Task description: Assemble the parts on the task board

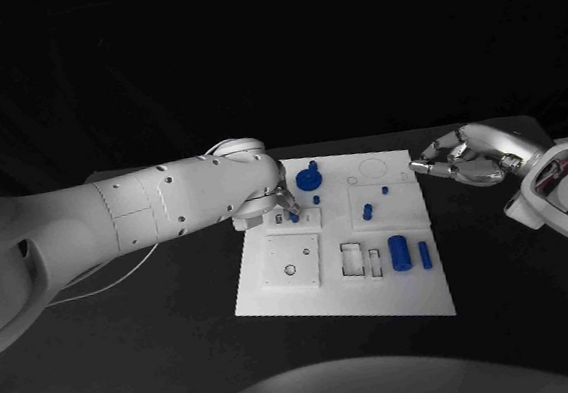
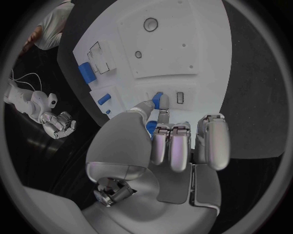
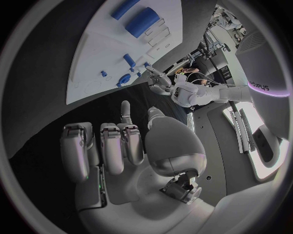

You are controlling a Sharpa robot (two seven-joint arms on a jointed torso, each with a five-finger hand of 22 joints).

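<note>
Left hand [image 1: 279, 205] is down over the far-left part of the task board [image 1: 282, 293], thumb and one fingertip pinching a small blue part [image 2: 160, 100] right at the board surface; other fingers [image 2: 178, 146] curled back toward the palm. In the left wrist view the pinched part sits at the fingertips, just beside a small rectangular slot [image 2: 180, 97] in the board. Whether the part is already seated in the board, cannot tell.

Beyond the left hand's fingertips in that view: a raised square plate [image 2: 160, 44] with a round hole [image 2: 150, 24]. Off to the thumb side lie a big blue cylinder [image 2: 85, 73] and a smaller blue peg [image 2: 104, 99], both well apart from the hand.

Head view: round blue knob part [image 1: 309, 177] just beside the left hand, on its right-arm side. Small blue peg [image 1: 367, 211] mid-board, big cylinder [image 1: 399, 252] and thin blue rod [image 1: 425, 254] lying side by side nearer the robot, all clear of both hands.

Right hand [image 1: 456, 158] hovers off the board's far-right edge over the black worktop [image 1: 145, 330], holding nothing, fingers curled nearly closed. The board lies beyond its fingertips, not touching.
</note>
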